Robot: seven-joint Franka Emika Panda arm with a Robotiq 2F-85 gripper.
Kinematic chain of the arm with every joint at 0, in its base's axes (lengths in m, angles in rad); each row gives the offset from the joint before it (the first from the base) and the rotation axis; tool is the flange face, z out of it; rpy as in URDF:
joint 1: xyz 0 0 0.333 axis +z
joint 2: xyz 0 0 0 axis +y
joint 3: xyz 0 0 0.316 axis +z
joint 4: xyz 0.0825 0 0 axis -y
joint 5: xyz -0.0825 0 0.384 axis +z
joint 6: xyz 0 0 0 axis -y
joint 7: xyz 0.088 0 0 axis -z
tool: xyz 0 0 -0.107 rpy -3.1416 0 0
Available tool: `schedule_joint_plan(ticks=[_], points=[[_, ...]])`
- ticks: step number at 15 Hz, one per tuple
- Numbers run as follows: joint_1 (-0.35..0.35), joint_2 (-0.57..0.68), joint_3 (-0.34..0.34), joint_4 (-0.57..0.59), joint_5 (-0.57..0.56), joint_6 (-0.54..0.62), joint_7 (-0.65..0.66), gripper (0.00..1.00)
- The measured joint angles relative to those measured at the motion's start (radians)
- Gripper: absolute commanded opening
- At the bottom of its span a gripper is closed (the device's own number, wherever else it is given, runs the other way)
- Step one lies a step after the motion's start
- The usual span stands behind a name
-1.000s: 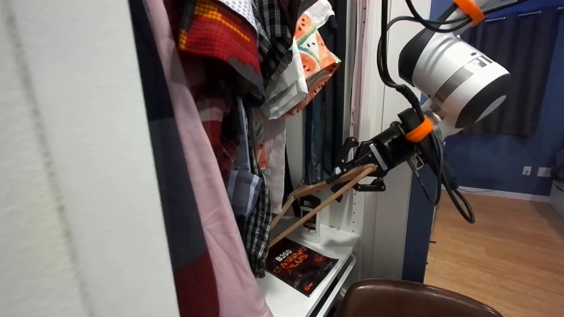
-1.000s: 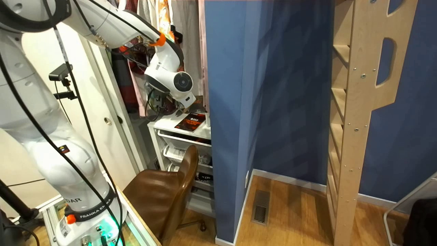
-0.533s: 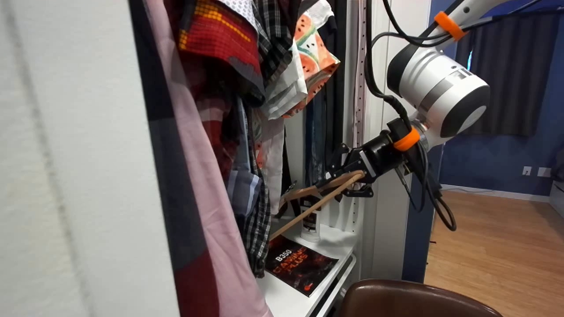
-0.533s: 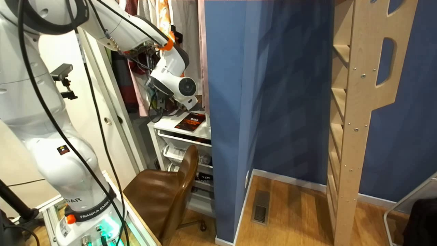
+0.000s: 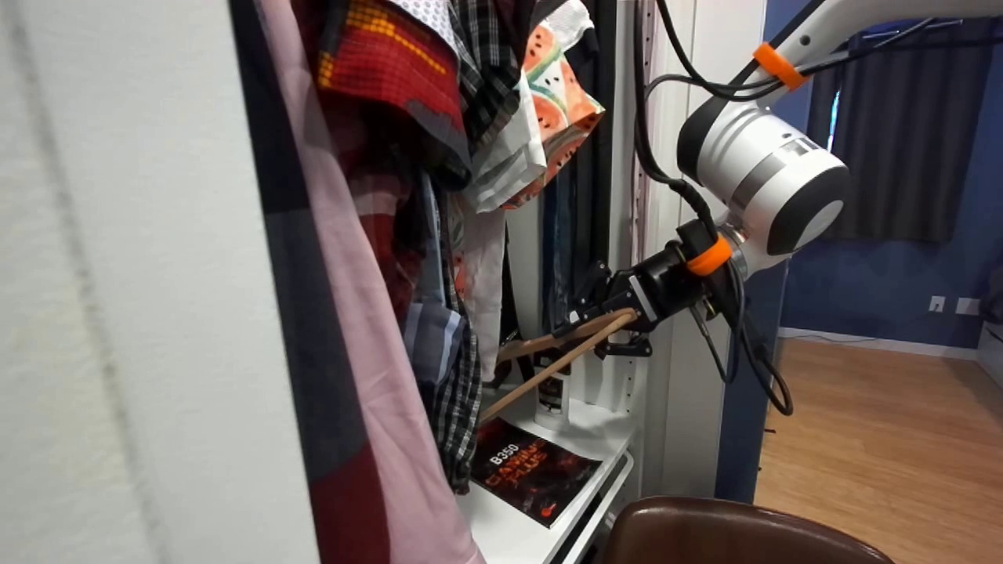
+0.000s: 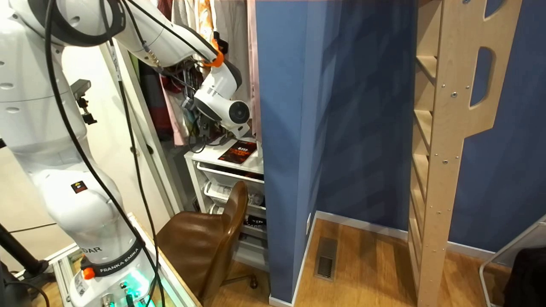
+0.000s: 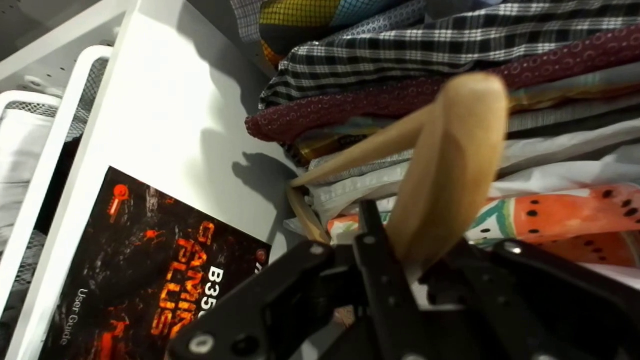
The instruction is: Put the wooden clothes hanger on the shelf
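Though I Hold the Hanger (image 7: 445, 165), It Is Not Yet Set Down

Since my pincer (image 7: 417, 245) is closed on the wood, pinched by its fingers (image 7: 377, 260) in the wrist view, I judge the pick-up done and most of the carry too. Seen from there, the hanger lies on the side of the booklet (image 7: 135, 280) toward the hanging clothes (image 5: 435, 337), slanting down; whether its low end touches the white desk (image 7: 165, 120), which I take for the task's shelf, I cannot tell. Left to do, by my reckoning: lower it beside the booklet, loosen, back away.

My arm (image 6: 166, 47), in an exterior view, reaches high toward the booklet, then bends down at its end, so the pincer points obliquely downward, above the booklet's level and near the clothes.
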Motion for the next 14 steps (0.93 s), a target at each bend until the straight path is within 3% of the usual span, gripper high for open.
schedule_joint_plan(ticks=[5, 7, 14], points=[[0.000, 0.017, -0.004, 0.005, 0.013, -0.018, -0.003, 0.04], [0.000, 0.022, -0.004, 0.006, 0.015, -0.021, -0.003, 0.42], [0.001, 0.069, -0.004, 0.005, 0.014, -0.021, -0.003, 0.89]])
